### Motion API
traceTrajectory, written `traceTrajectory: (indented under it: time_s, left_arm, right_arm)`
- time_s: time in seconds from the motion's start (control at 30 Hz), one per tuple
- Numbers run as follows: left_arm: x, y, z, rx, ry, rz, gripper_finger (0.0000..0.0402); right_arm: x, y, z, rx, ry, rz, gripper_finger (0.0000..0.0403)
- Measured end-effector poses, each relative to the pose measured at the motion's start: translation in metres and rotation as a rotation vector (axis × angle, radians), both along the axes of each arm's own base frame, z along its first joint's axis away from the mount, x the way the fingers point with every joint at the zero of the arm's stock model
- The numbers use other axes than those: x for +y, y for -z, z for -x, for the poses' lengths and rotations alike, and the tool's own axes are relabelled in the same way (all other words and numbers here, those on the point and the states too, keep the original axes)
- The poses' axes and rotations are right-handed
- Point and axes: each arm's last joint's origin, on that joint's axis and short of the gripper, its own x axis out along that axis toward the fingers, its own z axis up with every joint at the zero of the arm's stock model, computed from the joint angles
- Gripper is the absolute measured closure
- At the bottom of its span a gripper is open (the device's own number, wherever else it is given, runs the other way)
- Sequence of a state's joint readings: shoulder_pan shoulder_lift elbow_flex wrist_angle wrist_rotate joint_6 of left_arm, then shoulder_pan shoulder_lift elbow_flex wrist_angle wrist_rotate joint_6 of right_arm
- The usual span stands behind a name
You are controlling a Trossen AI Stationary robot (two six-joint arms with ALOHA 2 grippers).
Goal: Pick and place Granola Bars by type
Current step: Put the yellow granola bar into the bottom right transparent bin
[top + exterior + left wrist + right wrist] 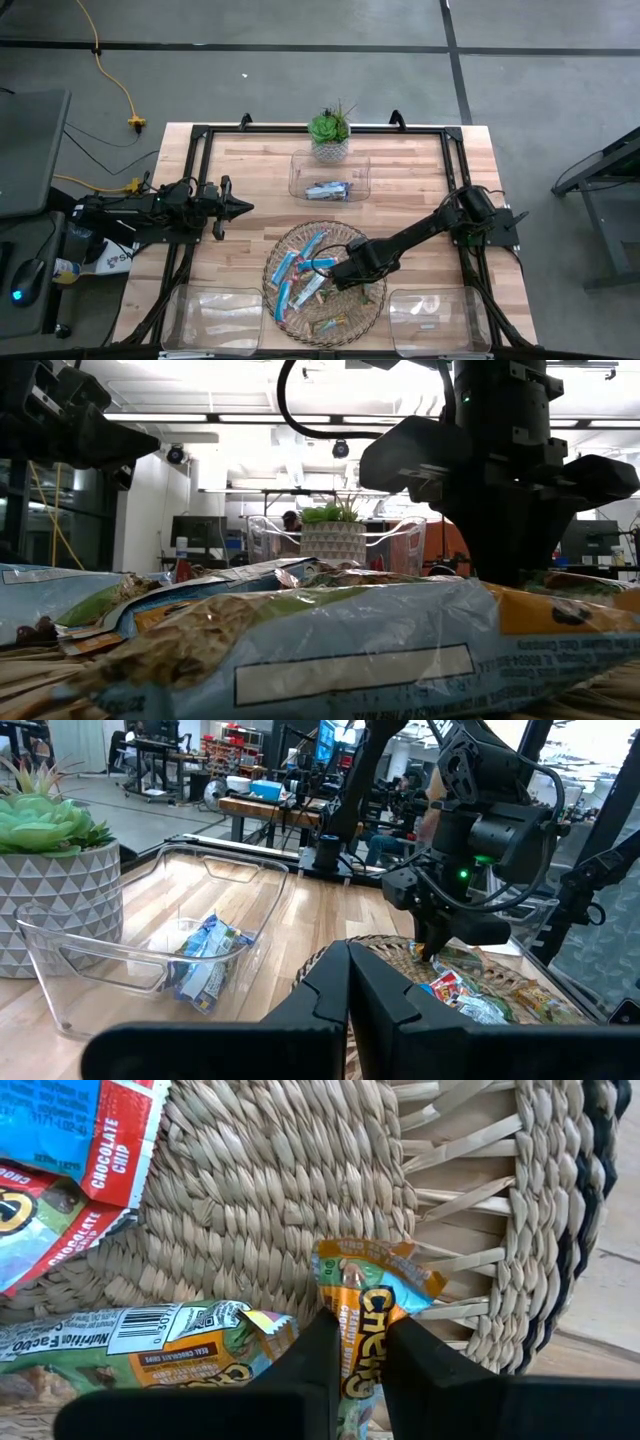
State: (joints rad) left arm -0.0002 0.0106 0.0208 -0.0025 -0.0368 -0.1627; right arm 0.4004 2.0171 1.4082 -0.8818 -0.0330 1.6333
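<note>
"CHOCOLATE CHIP" can be read in white on the red ends of the blue-wrapped Granola Bars at the upper left of the right wrist view, and "Nutrition Facts" with a barcode on a tan-green bar at the lower left. Orange lettering, apparently "Chewy", is seen on the orange and teal bar lying at the middle of that view, and this bar is pinched between the nearly closed fingers of the right hand. In the high view the right hand is placed low over the round wicker tray at lower centre, where blue and tan-green bars are spread. A clear bin at upper centre of the worktop holds silvery-blue bars; the same bin and its bars are seen in the left wrist view. Two more clear bins stand at the lower edge, one at lower left and one at lower right; both look empty. A potted succulent stands just behind the upper bin. The left hand is held at middle left, away from the tray, its fingers pressed together with nothing between them.
</note>
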Motion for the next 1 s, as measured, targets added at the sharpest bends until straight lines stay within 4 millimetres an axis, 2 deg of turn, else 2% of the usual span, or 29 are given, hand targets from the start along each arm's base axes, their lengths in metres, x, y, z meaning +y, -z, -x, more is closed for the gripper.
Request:
traceTrajectory:
  time_s: [0.23, 0.53, 0.77, 1.0]
  left_arm:
    - [0.000, 0.000, 0.000, 0.000, 0.000, 0.000, 0.0401]
    - [0.000, 0.000, 0.000, 0.000, 0.000, 0.000, 0.0401]
    - [0.000, 0.000, 0.000, 0.000, 0.000, 0.000, 0.0401]
    - [0.000, 0.000, 0.000, 0.000, 0.000, 0.000, 0.0401]
  right_arm:
    - [0.000, -0.002, 0.000, -0.006, -0.019, -0.002, 0.0366]
    - [-0.004, -0.024, 0.005, -0.067, -0.014, 0.032, 0.0373]
    - [-0.008, -0.051, 0.010, -0.164, -0.006, 0.066, 0.0373]
    - [-0.016, -0.090, 0.022, -0.300, -0.029, 0.103, 0.0373]
